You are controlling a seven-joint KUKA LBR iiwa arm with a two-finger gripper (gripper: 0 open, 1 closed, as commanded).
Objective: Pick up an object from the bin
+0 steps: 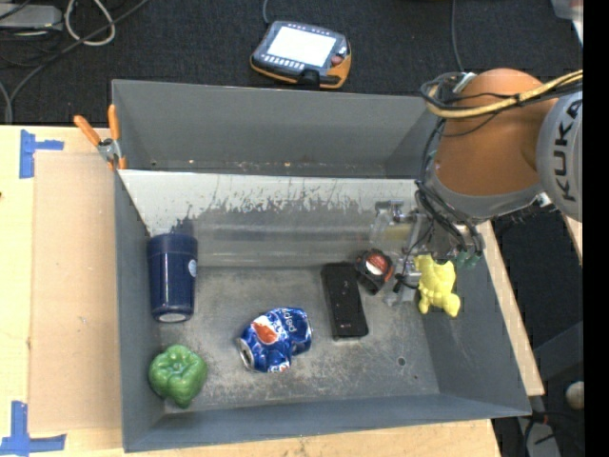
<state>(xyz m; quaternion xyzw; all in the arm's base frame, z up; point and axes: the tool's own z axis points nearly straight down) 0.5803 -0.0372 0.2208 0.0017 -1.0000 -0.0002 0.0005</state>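
Pepper (pixel 178 373) aside, far from gripper (pixel 410 281): hovering just beside yellow toy (pixel 440 289), grip state unclear; seemingly approaching, needing centring over it.

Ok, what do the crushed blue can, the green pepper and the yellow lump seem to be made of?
Crushed blue drink can: thin aluminium by the look, glossy print, dented and creased, silvery rim. Green pepper-shaped thing: likely moulded plastic or rubber, smooth with soft sheen and even colour. Lumpy yellow figure: plastic or rubber, fairly matte; which one I cannot tell.
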